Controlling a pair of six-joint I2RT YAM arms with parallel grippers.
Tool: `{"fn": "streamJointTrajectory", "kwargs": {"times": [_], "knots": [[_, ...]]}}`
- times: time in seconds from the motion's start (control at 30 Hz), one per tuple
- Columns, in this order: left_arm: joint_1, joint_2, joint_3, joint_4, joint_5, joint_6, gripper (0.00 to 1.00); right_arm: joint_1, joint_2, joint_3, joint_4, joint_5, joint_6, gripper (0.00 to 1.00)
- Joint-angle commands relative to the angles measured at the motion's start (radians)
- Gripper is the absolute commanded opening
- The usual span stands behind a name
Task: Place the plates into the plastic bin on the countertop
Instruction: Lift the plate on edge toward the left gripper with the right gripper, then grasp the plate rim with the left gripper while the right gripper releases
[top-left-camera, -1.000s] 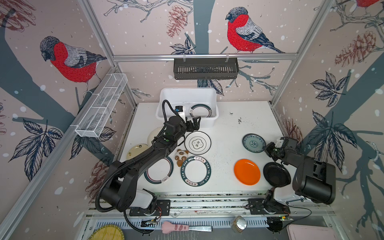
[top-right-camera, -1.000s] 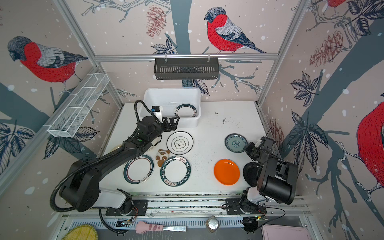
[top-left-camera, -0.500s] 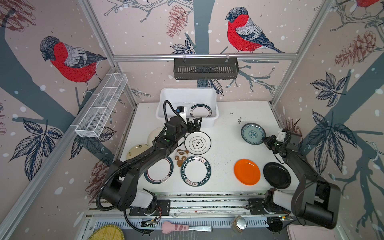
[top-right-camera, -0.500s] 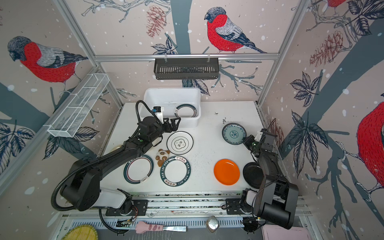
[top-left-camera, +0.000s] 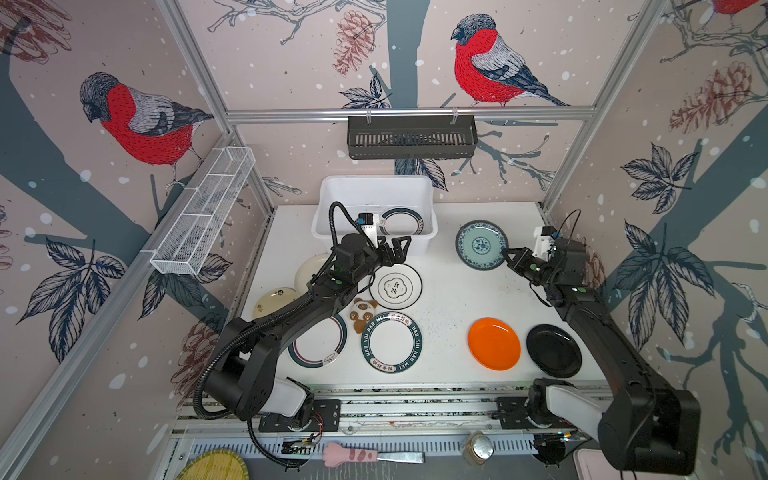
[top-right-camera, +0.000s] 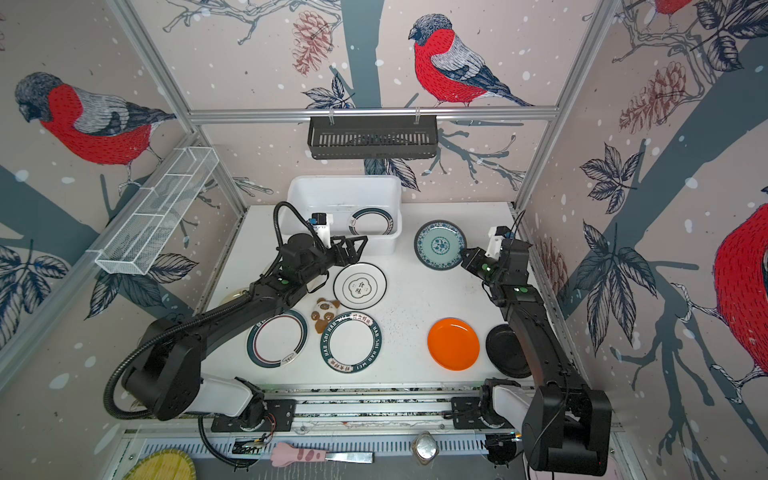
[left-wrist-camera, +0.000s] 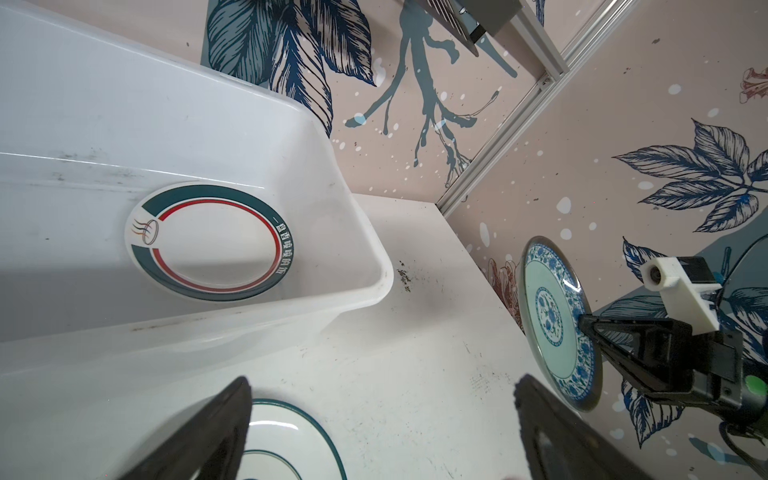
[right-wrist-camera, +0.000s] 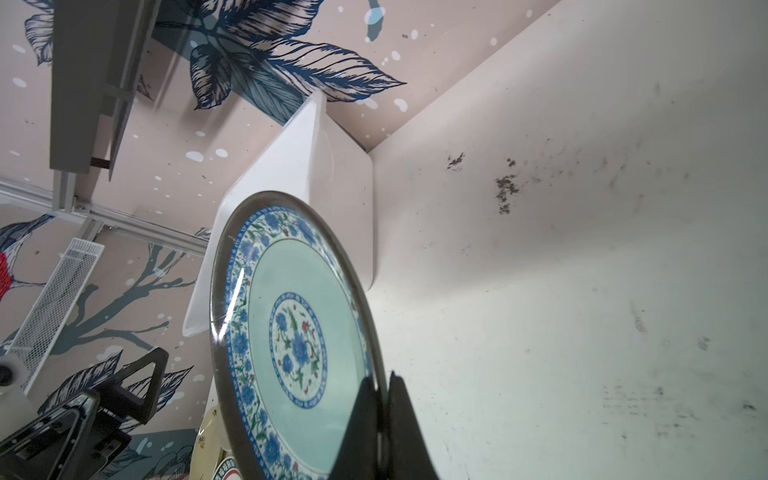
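The white plastic bin (top-left-camera: 374, 193) (top-right-camera: 345, 191) stands at the back of the countertop (top-left-camera: 449, 299) with one green-rimmed plate (top-left-camera: 401, 222) (left-wrist-camera: 208, 241) flat inside. My right gripper (top-left-camera: 508, 259) (right-wrist-camera: 380, 380) is shut on the rim of a blue-green patterned plate (top-left-camera: 481, 245) (right-wrist-camera: 291, 332), held tilted in the air right of the bin. My left gripper (top-left-camera: 399, 247) (left-wrist-camera: 382, 382) hangs open and empty by the bin's front wall, over a white plate (top-left-camera: 395, 286). On the countertop lie orange (top-left-camera: 493, 343), black (top-left-camera: 553, 350), green-rimmed (top-left-camera: 391, 342) and cream (top-left-camera: 274, 301) plates.
A brown-and-white panda toy (top-left-camera: 363, 311) lies between the middle plates. Another green-rimmed plate (top-left-camera: 320, 345) lies partly under the left arm. A dark slotted basket (top-left-camera: 411, 137) hangs on the back wall and a wire mesh tray (top-left-camera: 203, 212) on the left wall.
The right gripper has lifted the blue-green plate off the countertop and carried it back and up, tilting it, while the arm stretched out. The left arm has hardly moved.
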Motion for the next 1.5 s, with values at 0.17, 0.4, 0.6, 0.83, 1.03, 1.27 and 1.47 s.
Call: {"fn": "streamJointTrajectory", "kwargs": {"times": [0.17,0.4,0.6,0.83,1.03,1.27,1.47], "knots": [[-0.038,0.026,0.036,0.073,0.058,-0.031,0.97,0.105,0.018,0.041,0.063,0.068,-0.020,0.00],[-0.059,0.071,0.075,0.070,0.091,-0.048,0.95,0.153,0.032,0.055,0.094,0.080,-0.030,0.00],[-0.074,0.101,0.104,0.090,0.132,-0.081,0.86,0.183,0.075,0.072,0.120,0.074,-0.037,0.00],[-0.079,0.150,0.111,0.127,0.186,-0.137,0.69,0.197,0.092,0.071,0.179,0.038,-0.026,0.00],[-0.079,0.173,0.111,0.163,0.210,-0.164,0.52,0.213,0.095,0.075,0.199,0.034,-0.030,0.00],[-0.089,0.207,0.160,0.159,0.228,-0.168,0.45,0.234,0.096,0.071,0.201,0.030,-0.048,0.00],[-0.091,0.233,0.180,0.154,0.239,-0.169,0.20,0.247,0.078,0.069,0.200,0.038,-0.056,0.00]]}}
